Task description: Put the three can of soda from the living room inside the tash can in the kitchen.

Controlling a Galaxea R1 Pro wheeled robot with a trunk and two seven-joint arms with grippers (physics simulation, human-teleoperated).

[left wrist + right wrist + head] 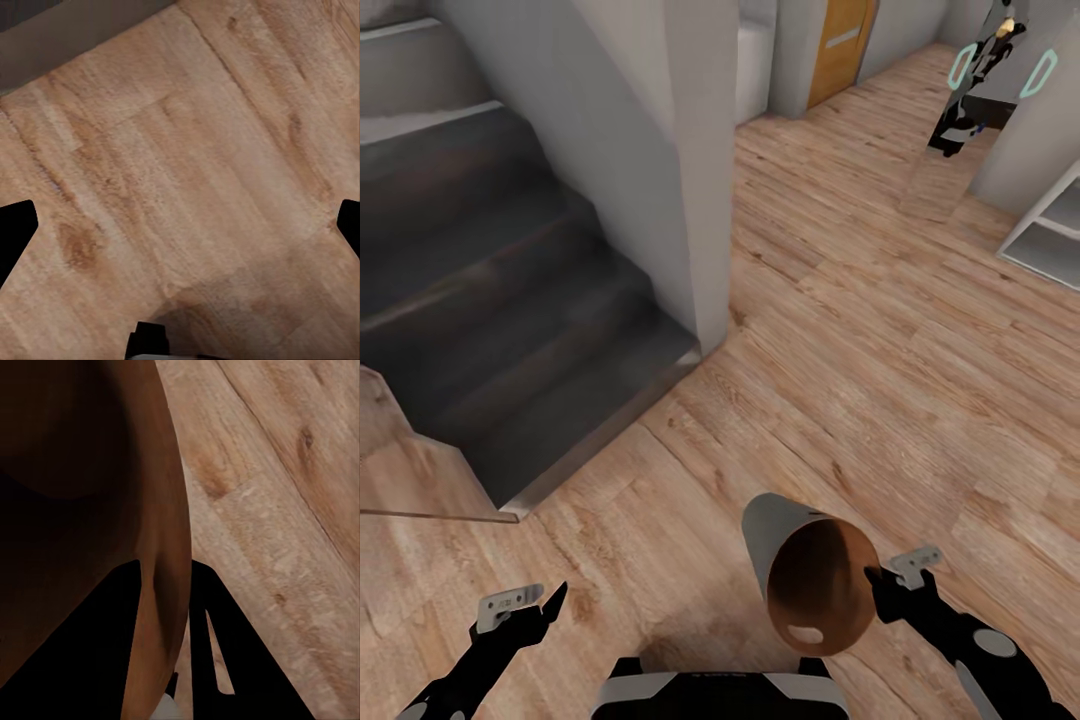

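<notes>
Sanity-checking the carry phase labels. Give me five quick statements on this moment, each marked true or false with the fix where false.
1. The right gripper pinches the trash can by its rim. True.
2. The trash can stands upright on the floor. False: it is held off the wood floor, tilted, its opening facing the head camera.
3. The left gripper holds a soda can. False: its jaws are open and empty.
4. Dark stairs lie ahead on the left. True.
5. A blue sofa stands ahead. False: a white shelf unit and an orange door.

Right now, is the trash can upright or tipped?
Tipped. The trash can hangs with its mouth toward the head camera, its rim pinched by the right gripper, off the floor.
</notes>
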